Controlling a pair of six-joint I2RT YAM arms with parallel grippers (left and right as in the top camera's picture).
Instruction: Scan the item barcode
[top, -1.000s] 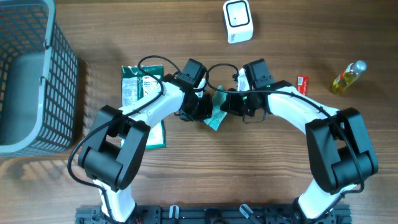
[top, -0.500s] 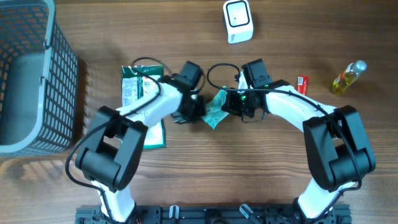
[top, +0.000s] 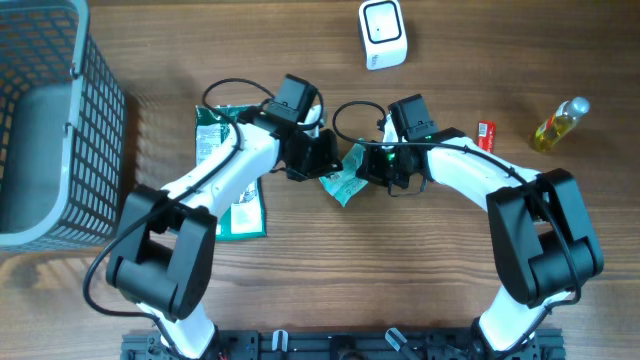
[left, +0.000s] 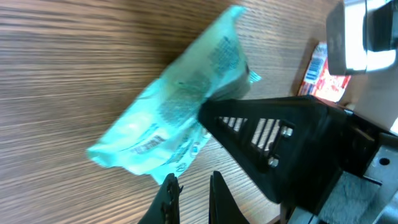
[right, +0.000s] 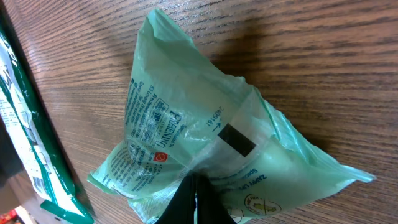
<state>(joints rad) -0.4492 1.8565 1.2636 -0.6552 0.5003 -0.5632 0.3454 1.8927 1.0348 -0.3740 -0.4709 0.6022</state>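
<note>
Currently held: nothing; the right gripper's fingers are closed and empty, resting on the teal pouch's face at six o'clock in the right wrist view.
Pouch position: mid-table (top: 420, 280), between the two wrists; whether it is just clear of the wood or rests on it is hard to tell from overhead.
Left gripper (left: 191, 188): closed with nothing in it, at ten o'clock of the pouch from overhead, its tips over the pouch's upper-left edge.
Scanner (top: 382, 36): at twelve o'clock of the pouch, well apart from it.
Neighbour: a green packet (top: 225, 170) lies flat at nine o'clock, partly under the left arm.
Handling: judged light and soft, a crinkly film bag puffed with air; from one pinch it is likely to sag and swivel, and the glossy film looks slippery.
Where to hold: the flat sealed edge or a corner, not the puffed belly, with fingers kept off the printed face.
Barcode: no bars show on the faces in view; only small print and a black patch (right: 236, 140) along the back seam.
</note>
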